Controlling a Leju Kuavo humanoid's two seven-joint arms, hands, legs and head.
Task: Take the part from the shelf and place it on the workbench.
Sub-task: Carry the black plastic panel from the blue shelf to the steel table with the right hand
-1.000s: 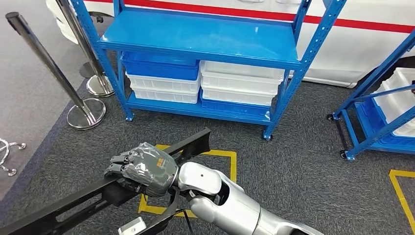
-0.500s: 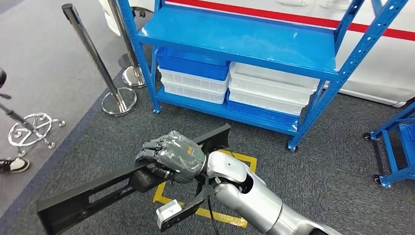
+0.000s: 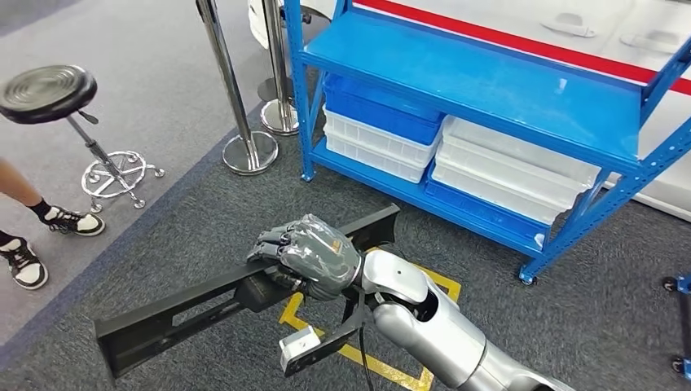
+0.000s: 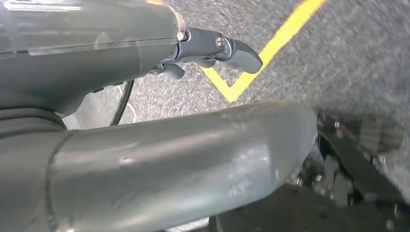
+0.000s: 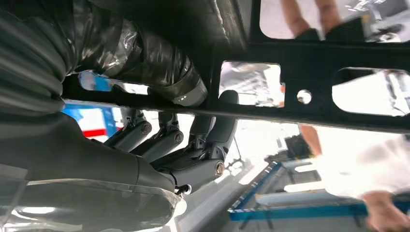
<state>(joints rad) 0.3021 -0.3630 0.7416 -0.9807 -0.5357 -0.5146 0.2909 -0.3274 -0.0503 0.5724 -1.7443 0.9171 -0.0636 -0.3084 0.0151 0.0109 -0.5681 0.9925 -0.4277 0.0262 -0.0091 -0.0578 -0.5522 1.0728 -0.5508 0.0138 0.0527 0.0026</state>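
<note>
Above the carpet, the right hand (image 3: 311, 259) is gripping the part (image 3: 236, 293) while the view is swinging away from the shelf (image 3: 489, 90), suggesting carrying toward the workbench; left hand's (image 4: 212, 48) fingers unclear.

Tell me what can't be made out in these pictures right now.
- Left hand: left wrist view shows a few fingers past the ribbed cover; whether it holds anything is unclear.
- Black part: the right hand covers its middle in the head view.
- Person: cut off by the head view's left edge.
- Workbench: nowhere to be seen.
</note>
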